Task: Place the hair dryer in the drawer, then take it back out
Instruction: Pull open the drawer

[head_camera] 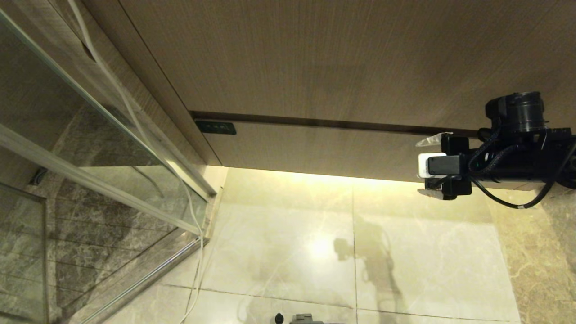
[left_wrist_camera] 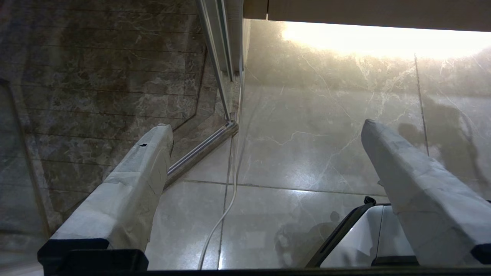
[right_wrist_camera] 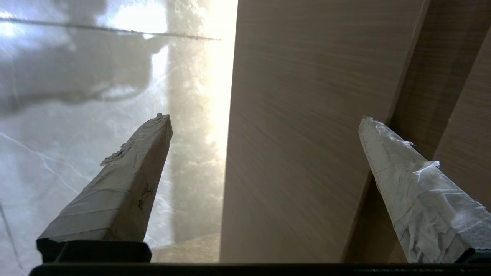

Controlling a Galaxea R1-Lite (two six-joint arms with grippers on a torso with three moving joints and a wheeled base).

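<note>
The right end effector [head_camera: 427,168] is up against the cabinet now, reaching in from the right side of the head view, fingers spread wide and empty, nothing between them. It sits level with the drawer [head_camera: 315,148], the low wood-grain front under the taller panel [head_camera: 315,58], and the right wrist view shows why: one finger [right_wrist_camera: 126,184] hangs over the lit floor [head_camera: 360,252] below the drawer's lower edge, the other [right_wrist_camera: 406,184] lies near the dark gap above it. My read is that it spans the front to catch an edge, since this face has no handle.

The drawer looks shut, flush with the cabinet, its small dark label [head_camera: 216,128] at the left end. Its long axis runs side to side along the cabinet, face turned out toward the robot.

The hair dryer? Not in any view, so its whereabouts and heading can't be told.

The left end effector [left_wrist_camera: 264,142] hangs released over the floor beside the glass shower door [head_camera: 90,148], a white cord [left_wrist_camera: 226,203] trailing along the frame.
</note>
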